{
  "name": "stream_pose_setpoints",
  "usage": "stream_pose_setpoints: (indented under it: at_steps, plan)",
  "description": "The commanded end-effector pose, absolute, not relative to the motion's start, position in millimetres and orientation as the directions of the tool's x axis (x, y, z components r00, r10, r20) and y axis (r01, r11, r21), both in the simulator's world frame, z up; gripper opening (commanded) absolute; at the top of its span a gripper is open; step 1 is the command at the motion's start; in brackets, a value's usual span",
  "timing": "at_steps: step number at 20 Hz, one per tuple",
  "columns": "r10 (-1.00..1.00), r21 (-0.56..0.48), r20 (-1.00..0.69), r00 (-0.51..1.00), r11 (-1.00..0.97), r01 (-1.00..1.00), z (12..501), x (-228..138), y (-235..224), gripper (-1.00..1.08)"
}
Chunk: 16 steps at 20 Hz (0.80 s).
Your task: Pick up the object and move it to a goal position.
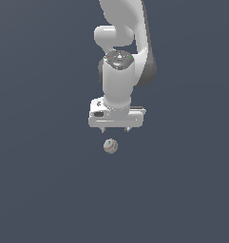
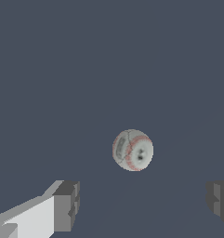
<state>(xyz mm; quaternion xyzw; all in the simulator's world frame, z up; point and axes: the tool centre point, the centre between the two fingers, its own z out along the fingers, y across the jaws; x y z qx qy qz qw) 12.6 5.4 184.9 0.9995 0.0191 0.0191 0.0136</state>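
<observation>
One white Franka arm hangs from the upper centre of the exterior frame, its single grey-fingered gripper spread wide and empty. Just below it, at centre frame, sits one small off-white ball with reddish seams. To grasp well, I judge the gripper should centre the ball between both fingers before descending and closing.
</observation>
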Motion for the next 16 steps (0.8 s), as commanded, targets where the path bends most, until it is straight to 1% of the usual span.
stream_pose_setpoints:
  at_steps: [1, 4, 10, 16]
  plan:
    - [0.039, 0.028, 0.038, 0.999, -0.999, 0.038, 185, 13, 5, 1.0]
    - [0.041, 0.022, 0.04, 0.998, -0.999, 0.041, 186, 13, 10, 1.0]
    - [0.057, -0.007, 0.052, 0.997, -0.998, 0.058, 190, 12, 33, 1.0]
    - [0.049, -0.007, 0.051, 0.997, -0.999, 0.049, 188, 12, 32, 1.0]
